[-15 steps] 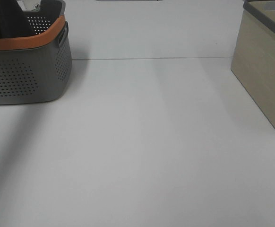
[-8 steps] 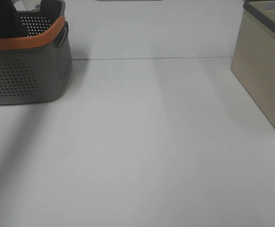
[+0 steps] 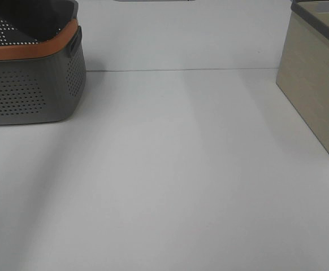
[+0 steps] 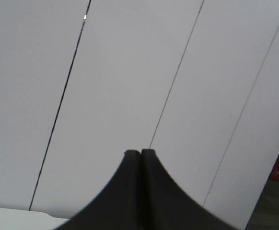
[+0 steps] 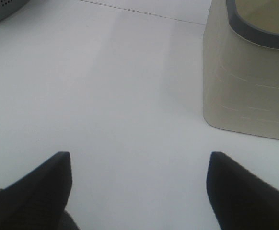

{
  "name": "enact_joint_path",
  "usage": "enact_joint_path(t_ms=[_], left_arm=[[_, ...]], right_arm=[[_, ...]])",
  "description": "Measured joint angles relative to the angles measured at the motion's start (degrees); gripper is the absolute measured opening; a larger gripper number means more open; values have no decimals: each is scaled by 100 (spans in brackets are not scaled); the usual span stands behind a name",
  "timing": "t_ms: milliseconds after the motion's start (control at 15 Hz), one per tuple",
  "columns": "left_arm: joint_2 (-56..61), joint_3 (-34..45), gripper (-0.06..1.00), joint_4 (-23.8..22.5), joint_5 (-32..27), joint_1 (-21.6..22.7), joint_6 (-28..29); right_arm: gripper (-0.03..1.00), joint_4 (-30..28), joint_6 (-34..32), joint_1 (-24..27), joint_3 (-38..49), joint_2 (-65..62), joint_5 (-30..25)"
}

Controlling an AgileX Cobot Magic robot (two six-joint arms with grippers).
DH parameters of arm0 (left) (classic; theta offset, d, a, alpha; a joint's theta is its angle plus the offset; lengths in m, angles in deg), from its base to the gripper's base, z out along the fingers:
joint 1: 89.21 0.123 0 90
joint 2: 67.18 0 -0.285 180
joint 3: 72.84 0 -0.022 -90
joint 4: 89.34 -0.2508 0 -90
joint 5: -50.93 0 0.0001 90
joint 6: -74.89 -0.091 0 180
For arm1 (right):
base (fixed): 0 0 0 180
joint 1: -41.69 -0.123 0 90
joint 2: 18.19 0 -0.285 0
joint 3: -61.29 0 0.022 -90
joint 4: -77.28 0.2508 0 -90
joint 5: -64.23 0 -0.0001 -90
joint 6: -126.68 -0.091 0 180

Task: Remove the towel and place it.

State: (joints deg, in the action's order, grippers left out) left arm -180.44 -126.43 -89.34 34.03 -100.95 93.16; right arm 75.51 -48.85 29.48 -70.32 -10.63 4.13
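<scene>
The grey perforated basket point(image 3: 34, 84) with an orange rim stands at the far left in the exterior high view. A near-black mass point(image 3: 43, 16) fills the far right of its inside and runs off the top edge. It looks like the towel, but I cannot tell it from the shaded wall. My left gripper point(image 4: 140, 152) is shut and raised toward a panelled wall, with no cloth showing between its fingertips. My right gripper point(image 5: 138, 160) is open and empty, low over the white table. Neither gripper shows in the exterior high view.
A beige box point(image 3: 317, 84) with a dark grey rim stands at the right edge and also shows in the right wrist view point(image 5: 247, 81). The white table point(image 3: 176, 169) spreads between basket and box. A soft shadow lies on its left side.
The dark shape over the basket's left part has gone from the exterior high view, uncovering perforated wall there. The dark mass now covers the basket's far right. The table shadow has shifted.
</scene>
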Motion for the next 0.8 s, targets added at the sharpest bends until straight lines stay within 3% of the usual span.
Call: enact_joint_path(t_ms=[200,467,667,800], left_arm=[[17,-46,0,115,-223,-602,-206],[-17,-46,0,745,-1123,-1146,-1473],[-206,-46,0,2384,-1570,-1203,-2578],[-321,-46,0,2911,-1994,-1203,-3266]], right_arm=[[76,0,0,0,0,0,0],[76,0,0,0,0,0,0],[76,0,0,0,0,0,0],[76,0,0,0,0,0,0]])
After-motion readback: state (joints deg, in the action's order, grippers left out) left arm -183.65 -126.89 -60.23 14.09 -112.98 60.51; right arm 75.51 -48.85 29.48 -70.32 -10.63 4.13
